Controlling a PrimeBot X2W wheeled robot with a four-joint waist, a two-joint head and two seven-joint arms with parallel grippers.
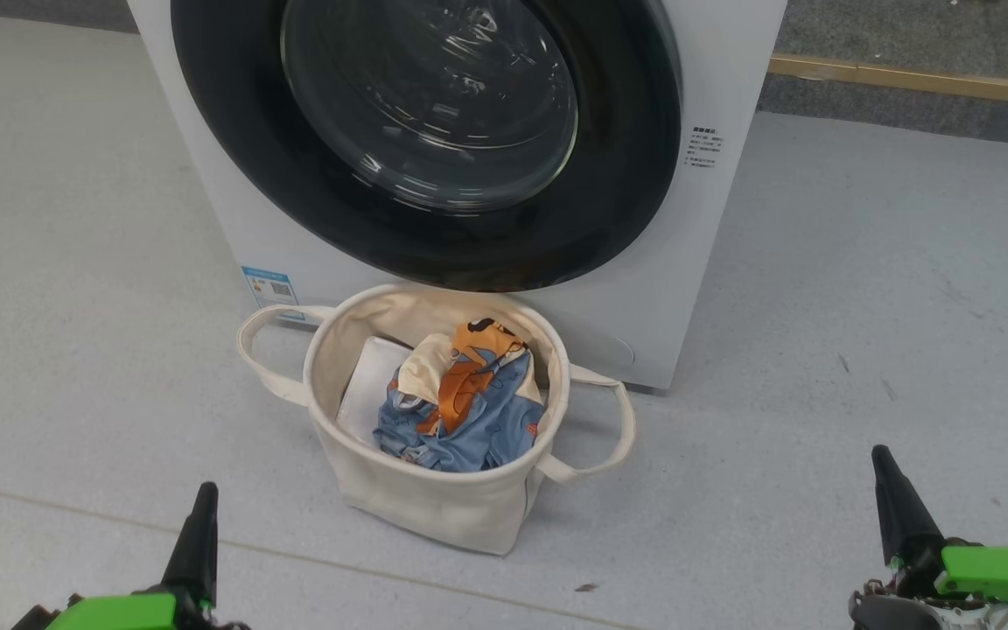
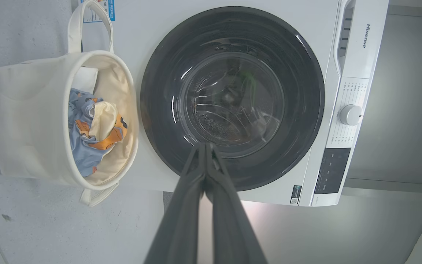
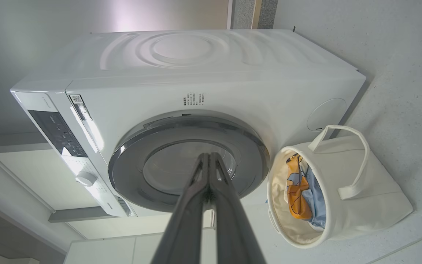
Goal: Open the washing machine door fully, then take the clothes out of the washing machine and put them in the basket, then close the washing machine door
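The white washing machine (image 1: 714, 236) stands ahead with its round black-rimmed door (image 1: 425, 131) flat against the front, closed. Right in front of it sits the cream basket (image 1: 434, 490), holding the light-blue and orange clothes (image 1: 460, 402) beside a flat white sheet. My left gripper (image 1: 203, 492) is shut and empty at the lower left, well short of the basket. My right gripper (image 1: 882, 457) is shut and empty at the lower right. The left wrist view shows the door (image 2: 233, 99), the clothes (image 2: 90, 132) in the basket (image 2: 24, 117) and my shut left gripper (image 2: 205, 145); the right wrist view shows my shut right gripper (image 3: 209, 156).
Grey floor (image 1: 863, 306) spreads on both sides of the machine. A wooden strip (image 1: 915, 80) runs along the back right. The machine's control panel with a white dial (image 2: 350, 114) shows in the left wrist view. The basket's loop handles (image 1: 263, 350) stick out sideways.
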